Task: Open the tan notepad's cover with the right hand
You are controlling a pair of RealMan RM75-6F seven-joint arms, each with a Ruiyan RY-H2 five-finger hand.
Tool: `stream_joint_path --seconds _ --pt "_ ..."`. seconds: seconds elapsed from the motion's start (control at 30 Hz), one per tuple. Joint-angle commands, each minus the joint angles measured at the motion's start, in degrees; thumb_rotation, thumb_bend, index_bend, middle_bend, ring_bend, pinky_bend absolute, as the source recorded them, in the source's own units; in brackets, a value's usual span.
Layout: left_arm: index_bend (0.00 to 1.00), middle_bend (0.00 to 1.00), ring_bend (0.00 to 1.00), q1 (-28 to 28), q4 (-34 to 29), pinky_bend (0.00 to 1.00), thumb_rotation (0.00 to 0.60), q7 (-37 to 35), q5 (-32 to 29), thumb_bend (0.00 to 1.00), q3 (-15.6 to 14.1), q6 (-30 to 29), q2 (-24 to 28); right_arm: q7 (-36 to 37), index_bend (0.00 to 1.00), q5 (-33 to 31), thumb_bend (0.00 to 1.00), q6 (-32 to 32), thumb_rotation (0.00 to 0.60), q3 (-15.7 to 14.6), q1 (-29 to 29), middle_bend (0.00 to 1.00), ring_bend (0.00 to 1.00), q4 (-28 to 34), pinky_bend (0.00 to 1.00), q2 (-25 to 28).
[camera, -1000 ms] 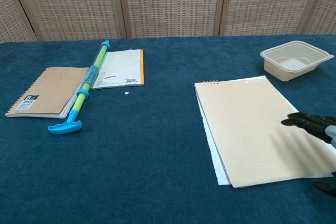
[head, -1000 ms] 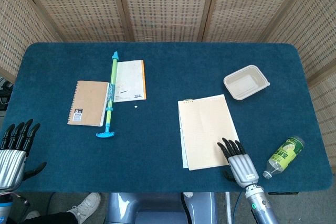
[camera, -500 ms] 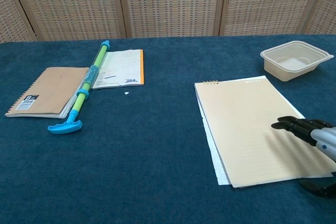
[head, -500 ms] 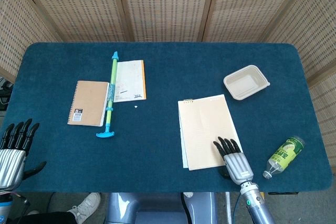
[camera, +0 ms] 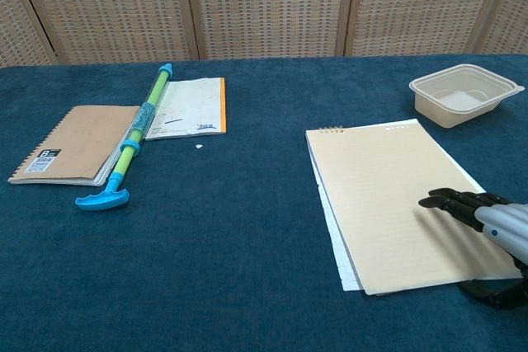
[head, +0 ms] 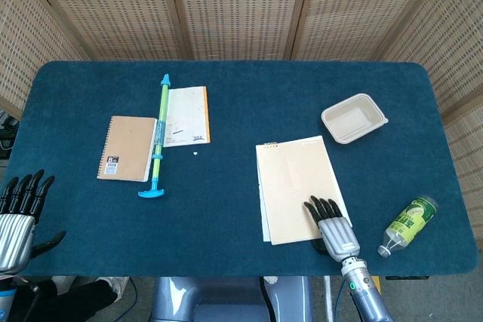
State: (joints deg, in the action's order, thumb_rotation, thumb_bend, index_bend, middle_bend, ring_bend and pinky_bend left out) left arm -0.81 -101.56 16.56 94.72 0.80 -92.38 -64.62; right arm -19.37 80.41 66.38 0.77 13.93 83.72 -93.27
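Observation:
The tan notepad (head: pixel 296 186) (camera: pixel 396 199) lies flat and closed on the blue table, right of centre, its small wire binding at the far edge. My right hand (head: pixel 333 228) (camera: pixel 487 224) is low over the pad's near right corner, fingers spread and pointing forward, the thumb below the pad's near edge; it holds nothing. At the table's near left corner my left hand (head: pixel 19 213) stays open with its fingers up, seen only in the head view.
A brown spiral notebook (head: pixel 127 148) (camera: pixel 70 143), a green and blue rod (head: pixel 158 135) (camera: pixel 136 133) and a white booklet (head: pixel 187 115) lie at the left. A beige tray (head: pixel 353 118) (camera: pixel 462 94) stands at the back right. A green bottle (head: pixel 407 225) lies near the right edge.
My right hand has moved left and down across the notepad's near right corner. The left hand has hardly moved. The notepad stays flat.

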Motion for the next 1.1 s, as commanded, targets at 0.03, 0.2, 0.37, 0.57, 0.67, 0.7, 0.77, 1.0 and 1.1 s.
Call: stream_joint_path --seconds 0.03,0.2,0.37,0.57,0.67,0.7,0.77,1.0,1.1 --pt "0.0 0.0 0.0 0.0 0.0 0.0 0.6 0.1 0.1 0.05 0.0 0.0 0.0 0.0 0.08 0.0 0.49 0.1 0.6 0.0 0.1 0.0 0.0 -0.1 0.0 -0.1" --pt "0.0 0.0 0.0 0.0 0.1 0.0 0.6 0.3 0.2 0.05 -0.2 0.1 -0.2 0.4 0.09 0.5 0.62 0.7 0.6 -0.2 0.2 0.0 0.0 -0.2 0.0 -0.3" --pt "0.0 0.0 0.0 0.0 0.1 0.0 0.6 0.4 0.3 0.05 -0.3 0.2 -0.3 0.6 0.1 0.8 0.67 1.2 0.6 -0.1 0.5 0.0 0.0 0.0 0.0 -0.5" --pt "0.0 0.0 0.0 0.0 0.1 0.0 0.6 0.4 0.2 0.05 -0.2 0.3 -0.3 0.7 0.1 0.2 0.67 0.9 0.6 0.6 1.1 0.0 0.0 -0.2 0.0 -1.0" --pt "0.0 0.0 0.0 0.0 0.1 0.0 0.6 0.3 0.2 0.05 -0.2 0.2 -0.3 0.5 0.11 0.1 0.67 0.8 0.6 0.9 1.5 0.0 0.0 -0.1 0.0 -1.2" --pt "0.0 0.0 0.0 0.0 0.2 0.0 0.6 0.2 0.2 0.05 -0.1 0.2 -0.3 0.5 0.11 0.1 0.67 0.9 0.6 1.0 1.6 0.0 0.0 -0.1 0.0 -1.3" --pt "0.0 0.0 0.0 -0.1 0.2 0.0 0.6 0.1 0.1 0.05 -0.1 0.2 -0.3 0.4 0.11 0.0 0.67 0.9 0.6 1.4 1.9 0.0 0.0 -0.2 0.0 -1.6" --pt "0.0 0.0 0.0 -0.1 0.2 0.0 0.6 -0.2 0.0 0.05 -0.1 0.2 -0.3 -0.5 0.12 -0.5 0.7 1.5 0.6 3.2 3.1 0.0 0.0 0.7 0.0 -2.1" --pt "0.0 0.0 0.0 -0.1 0.2 0.0 0.6 -0.2 -0.1 0.05 -0.1 0.4 -0.3 -0.7 0.13 -0.7 0.72 1.7 0.6 3.7 3.5 0.0 0.0 1.1 0.0 -2.2"
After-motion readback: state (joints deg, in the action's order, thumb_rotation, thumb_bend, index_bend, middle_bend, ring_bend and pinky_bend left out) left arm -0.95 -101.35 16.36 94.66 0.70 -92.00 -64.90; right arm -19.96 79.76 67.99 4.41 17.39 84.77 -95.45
